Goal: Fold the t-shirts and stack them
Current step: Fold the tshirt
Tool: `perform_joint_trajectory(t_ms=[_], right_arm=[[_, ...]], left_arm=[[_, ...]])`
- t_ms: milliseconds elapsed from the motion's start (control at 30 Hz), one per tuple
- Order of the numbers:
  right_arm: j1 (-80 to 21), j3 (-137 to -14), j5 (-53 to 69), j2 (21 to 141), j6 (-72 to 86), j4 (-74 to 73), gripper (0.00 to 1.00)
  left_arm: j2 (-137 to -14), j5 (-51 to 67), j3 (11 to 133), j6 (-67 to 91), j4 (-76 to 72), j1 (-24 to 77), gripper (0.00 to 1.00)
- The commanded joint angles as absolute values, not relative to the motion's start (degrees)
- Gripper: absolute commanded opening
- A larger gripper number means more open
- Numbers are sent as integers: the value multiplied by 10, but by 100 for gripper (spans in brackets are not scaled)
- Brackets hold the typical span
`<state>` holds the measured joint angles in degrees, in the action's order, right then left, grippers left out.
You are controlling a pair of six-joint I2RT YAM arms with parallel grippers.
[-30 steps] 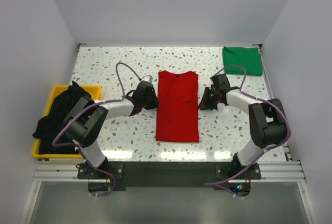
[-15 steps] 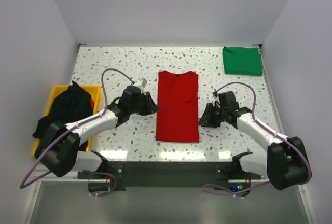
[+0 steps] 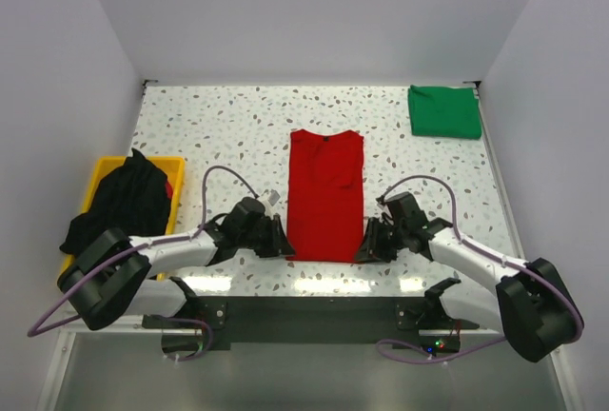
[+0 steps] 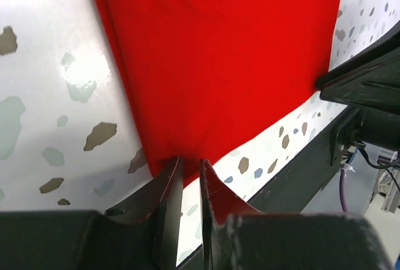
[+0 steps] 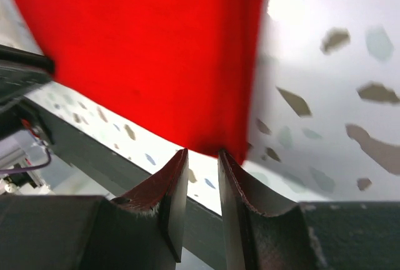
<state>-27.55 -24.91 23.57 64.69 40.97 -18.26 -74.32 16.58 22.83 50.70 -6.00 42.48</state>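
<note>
Two claws were down at the near hem of the red t-shirt (image 3: 325, 192) when I checked my feeds. It lay flat as a long narrow strip in the middle of the desk (image 3: 219, 126), collar toward the far edge. My left gripper (image 3: 283, 244) sat at its near-left corner, jaws parted by just a narrow slit, with the cloth's corner right at the tips. I couldn't tell if any fabric was pinched. The right gripper (image 3: 363, 247) mirrored that at the near-right corner, with a wider gap. The green t-shirt (image 3: 444, 111) was folded in the far-right corner. The black t-shirt (image 3: 119, 204) was heaped in the yellow bin (image 3: 173, 166) at the left edge, spilling over its left side
</note>
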Motion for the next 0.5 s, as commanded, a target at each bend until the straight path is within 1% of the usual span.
perform_joint_trajectory(t_ms=[0,200,333,367,467], right_arm=[[-279,-215,243,632,421,-178,29],[-279,-198,222,586,423,-227,28],[-279,-221,196,534,415,-293,29],[-279,-225,187,515,414,-320,29],[-279,-226,175,494,413,-339,30]], left_arm=[[-739,176,209,526,-97,430,21],[-738,171,205,525,-79,429,19],[-698,157,225,512,-27,429,19],[-687,152,231,511,-1,429,22],[-653,136,236,507,60,429,28]])
